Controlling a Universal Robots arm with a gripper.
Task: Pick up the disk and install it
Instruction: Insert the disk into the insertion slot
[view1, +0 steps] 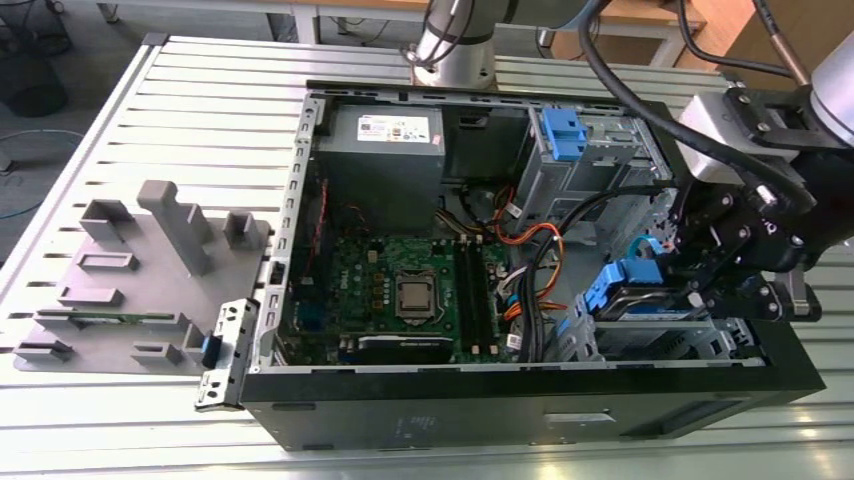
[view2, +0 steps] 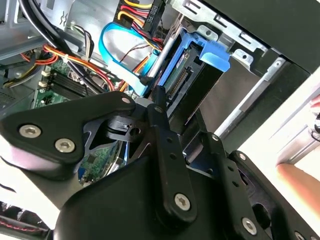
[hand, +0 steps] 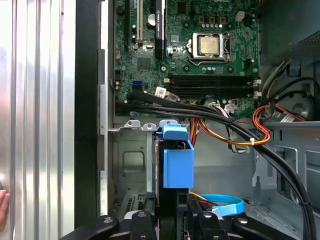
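The gripper (hand: 170, 226) has its black fingers (hand: 142, 222) closed against the two broad faces of the disk (hand: 166, 205). The disk stands on edge between them, with its blue bracket (hand: 178, 162) on the end pointing away from the arm. In the exterior view the gripper hangs over the corner of the open computer case (view1: 534, 410) nearest the exterior view's right. There the disk sits tilted at the mouth of a metal drive bay (view1: 667, 345); how far in it has gone cannot be told. A blue flat cable (hand: 227, 204) curls just beside the held disk. A bundle of black cables (hand: 215, 117) and some orange and red wires (hand: 255, 135) run between the bay and the green motherboard (hand: 150, 55), which covers part of the case floor. Farther back in the case stand a grey power supply (view1: 387, 150) and a second drive cage (view1: 601, 160) with its own blue clip (view1: 561, 130). The case rests on a slatted metal table (view1: 200, 100), and a grey moulded fixture (view1: 147, 260) lies on the table toward the exterior view's left, well apart from the gripper.
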